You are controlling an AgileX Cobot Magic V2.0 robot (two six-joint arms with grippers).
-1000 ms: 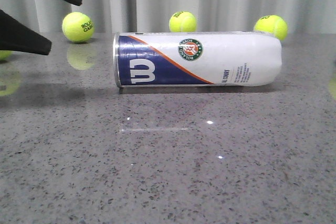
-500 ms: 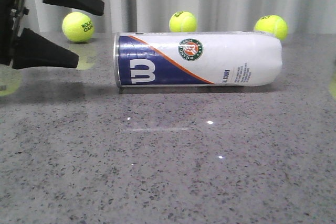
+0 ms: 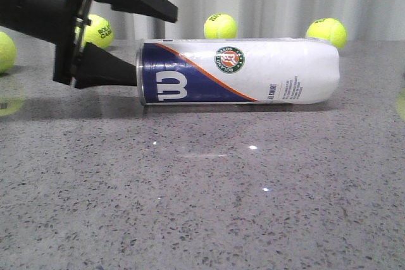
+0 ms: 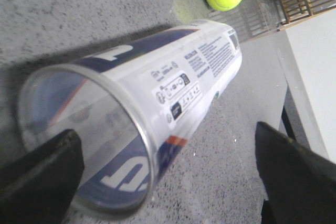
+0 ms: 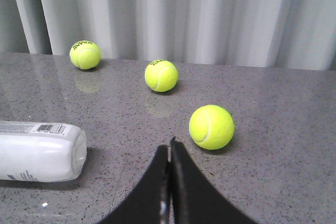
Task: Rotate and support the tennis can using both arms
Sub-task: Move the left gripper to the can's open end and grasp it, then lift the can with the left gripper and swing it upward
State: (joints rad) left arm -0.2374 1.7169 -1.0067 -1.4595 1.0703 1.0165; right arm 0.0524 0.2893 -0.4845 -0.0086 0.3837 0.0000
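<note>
The tennis can lies on its side on the grey table, its metal-rimmed end to the left and its white end to the right. My left gripper is open at the rimmed end. One finger passes above and behind the can, and the other finger's tip meets the rim. In the left wrist view the tennis can runs away from the left gripper, one finger by its clear end and the other far off to the side. My right gripper is shut and empty, beside the tennis can's white end. It does not show in the front view.
Tennis balls sit along the back by the curtain, one behind the left arm and one at the left edge. Near the right gripper lie three balls. A white surface borders the table.
My left gripper has moved right, from the far left edge up to the can's rimmed end, staying open. The can has not moved.
</note>
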